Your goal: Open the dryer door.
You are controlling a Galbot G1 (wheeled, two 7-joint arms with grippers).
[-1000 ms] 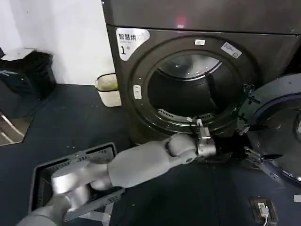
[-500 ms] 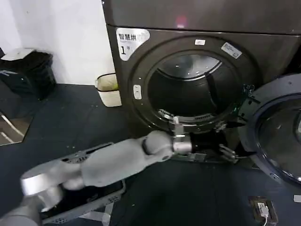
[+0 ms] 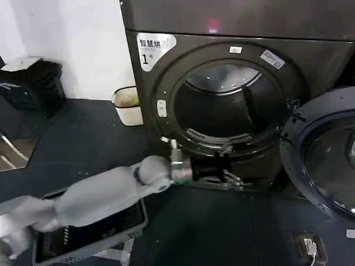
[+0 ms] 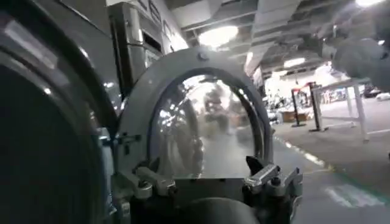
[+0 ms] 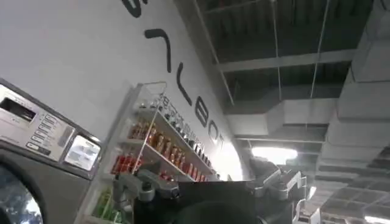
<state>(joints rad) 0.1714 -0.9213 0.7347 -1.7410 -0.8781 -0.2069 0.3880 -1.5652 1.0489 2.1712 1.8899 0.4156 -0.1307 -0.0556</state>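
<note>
White wall [image 3: 83, 50] at 10 o'clock, dark blue floor [image 3: 89, 138], black bin [image 3: 33, 86] at 9 o'clock, cream wastebasket [image 3: 127, 105] beside the machine, grey crate [image 3: 89, 233] at 7 o'clock, ceiling lights [image 4: 216, 36] overhead, bottle shelves [image 5: 158, 146] along the wall

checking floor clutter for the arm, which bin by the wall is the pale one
The small cream ribbed bin beside the dark grey dryer. The other bin, farther along the white wall, is black with a black bag.

The dryer door [image 3: 324, 158] stands swung right of the drum opening [image 3: 224, 108].
</note>
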